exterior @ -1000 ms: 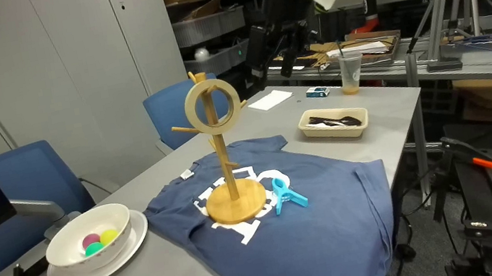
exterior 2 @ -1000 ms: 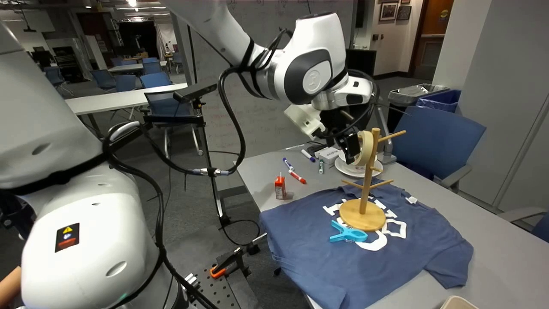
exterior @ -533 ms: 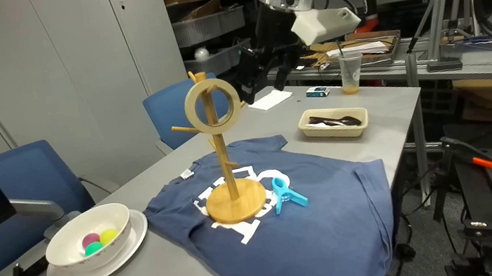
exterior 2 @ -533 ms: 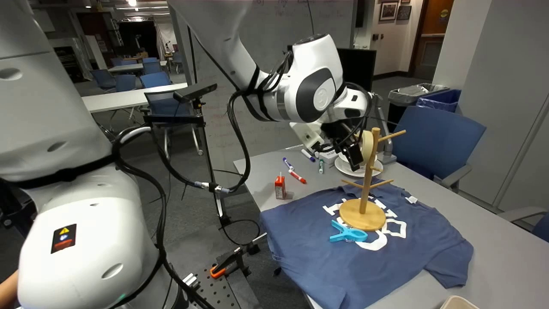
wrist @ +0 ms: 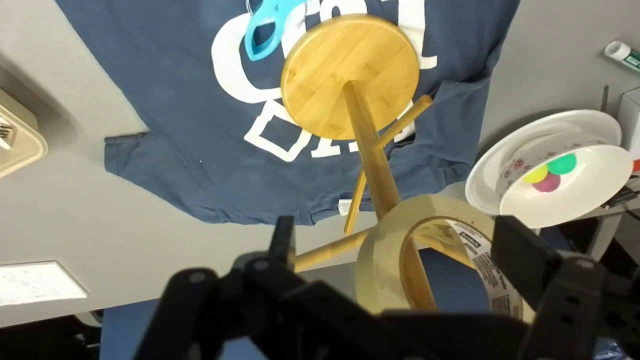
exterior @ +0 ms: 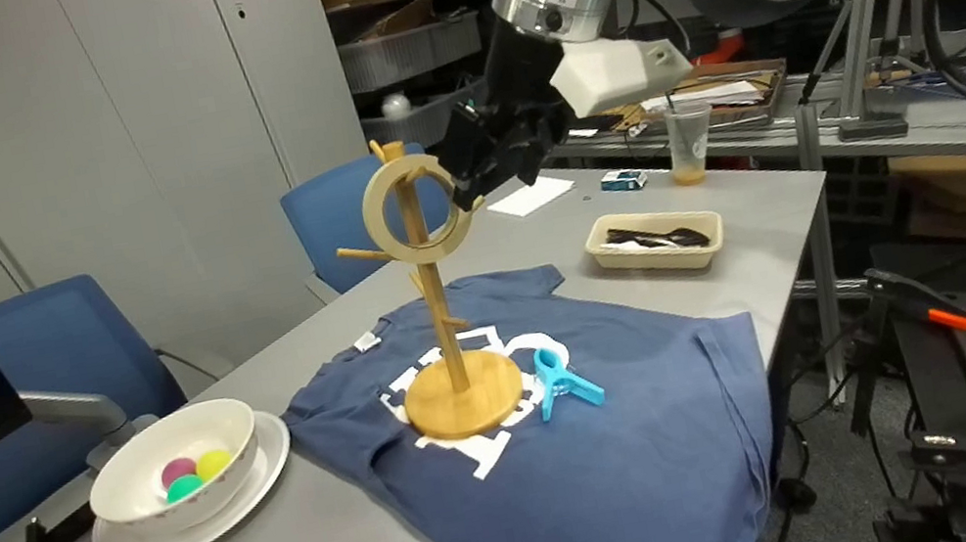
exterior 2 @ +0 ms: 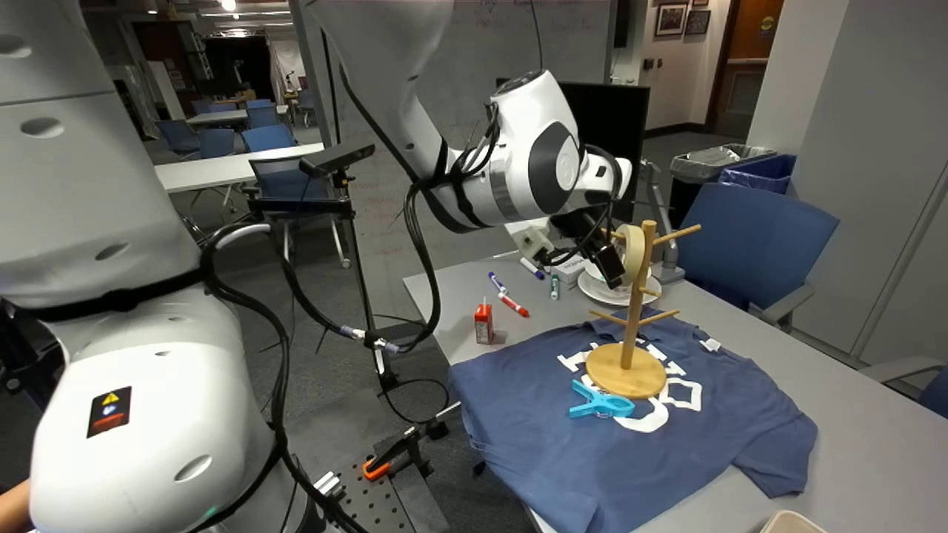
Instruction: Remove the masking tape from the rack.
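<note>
The masking tape [exterior: 374, 219] is a beige ring hanging on an upper peg of the wooden rack [exterior: 442, 318]. The rack stands upright on its round base. Both also show in an exterior view, the tape [exterior 2: 634, 253] in front of the pole [exterior 2: 629, 333]. My gripper [exterior: 495, 181] is open and empty, pointing down close beside the tape's edge. In the wrist view, the tape [wrist: 382, 260] lies between the spread fingers of the gripper [wrist: 400, 240], nearer the right finger, which covers part of its edge. I cannot tell whether they touch. The tape's lower part is hidden there.
A blue shirt [exterior: 636, 462] lies under the rack. A light-blue clamp [exterior: 567, 383] lies beside the base. A bowl [exterior: 170, 465] with balls stands on a plate. A beige tray [exterior: 655, 241] holds cutlery. Other rack pegs [exterior: 363, 254] stick out near the tape.
My gripper has moved down and closer to the tape, going left and down in an exterior view. The tape and rack have not moved.
</note>
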